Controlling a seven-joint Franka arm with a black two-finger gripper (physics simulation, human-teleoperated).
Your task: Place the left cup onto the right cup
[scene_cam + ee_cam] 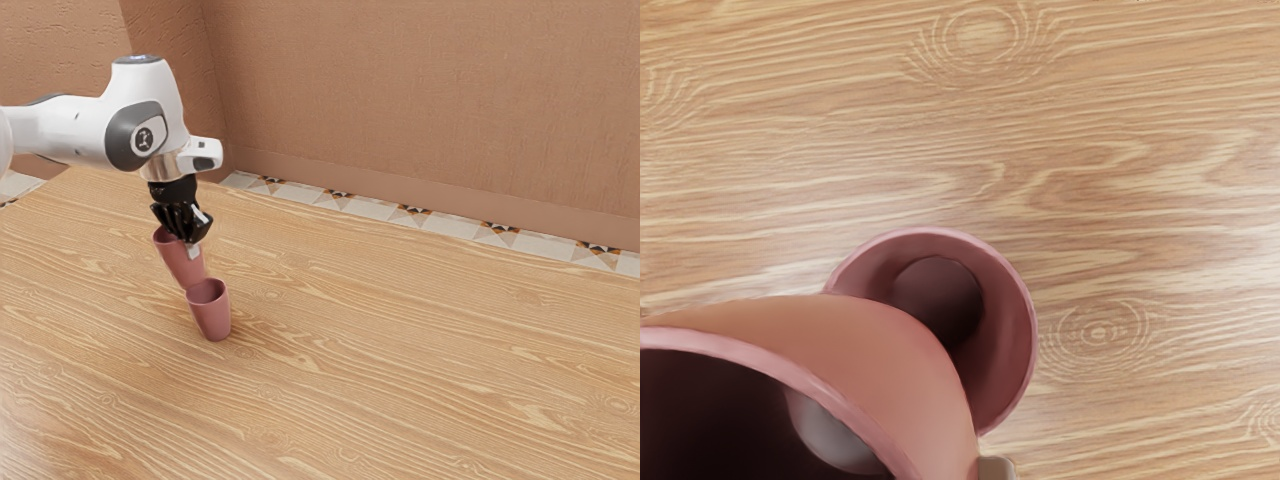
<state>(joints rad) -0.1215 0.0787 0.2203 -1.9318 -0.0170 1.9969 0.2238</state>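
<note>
**Left cup held in my gripper, tilted over the right cup**

Exterior view: The left cup (176, 258) is a plain, dusty-pink tapered tumbler, wider at the mouth than at the base. It hangs off the wooden table (420, 350), leaning with its mouth up toward my hand and its narrow base pointing down toward the exterior view's right. My gripper (181, 228) has closed narrowly on the cup's upper edge, with the black fingers clamped on the wall at the rim. The right cup (209, 312) has the same pink colour and tapered shape. It stands upright on the table, mouth up, just below and to the exterior view's right of the held one. The held cup's base comes down to the standing cup's rim, but I cannot tell from here whether the two touch.

Wrist view: The left cup (875, 375) looms large and blurred just under my hand, showing its smooth pink outer wall and the dark hollow of its mouth. Beyond its base is the right cup (1012, 335), seen from above with a round rim and a shadowed inside. The held cup covers part of that rim. The grained table (1100, 150) lies all around.
</note>
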